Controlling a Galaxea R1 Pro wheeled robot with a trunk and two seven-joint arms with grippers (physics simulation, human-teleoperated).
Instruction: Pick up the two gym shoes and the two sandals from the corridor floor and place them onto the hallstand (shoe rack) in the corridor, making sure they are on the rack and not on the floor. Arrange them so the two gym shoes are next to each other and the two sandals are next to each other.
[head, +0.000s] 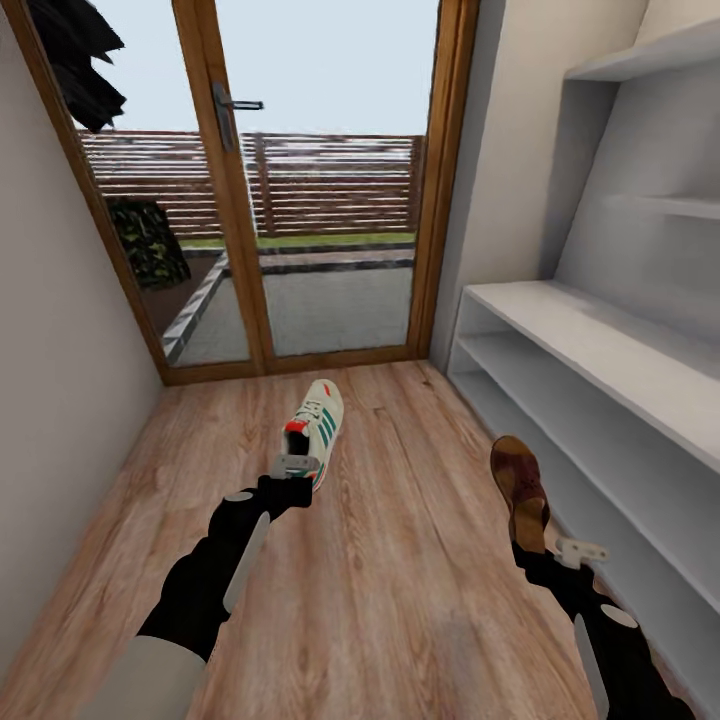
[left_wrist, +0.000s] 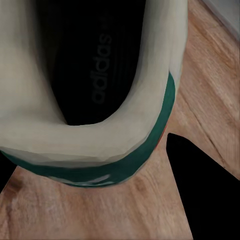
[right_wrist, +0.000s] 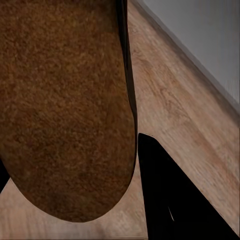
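Note:
One cream-white gym shoe (head: 320, 425) with green stripes lies lengthwise mid-corridor, toe toward the door. My left gripper (head: 297, 468) is shut on its green-tabbed heel. The left wrist view looks into the gym shoe's (left_wrist: 95, 100) dark opening, with a black finger (left_wrist: 200, 200) against its side. A dark brown sandal (head: 519, 488) is held by its heel end in my right gripper (head: 548, 545), close to the hallstand (head: 600, 345). In the right wrist view the sandal's (right_wrist: 65, 110) footbed sits beside a black finger (right_wrist: 175, 200). Whether either shoe touches the corridor floor (head: 400, 600) I cannot tell.
The hallstand's low shelves (head: 560, 420) run along the right wall, with wall shelves (head: 650, 60) above. A wood-framed glass door (head: 300, 200) closes the corridor's far end. A plain wall (head: 50, 350) stands on the left.

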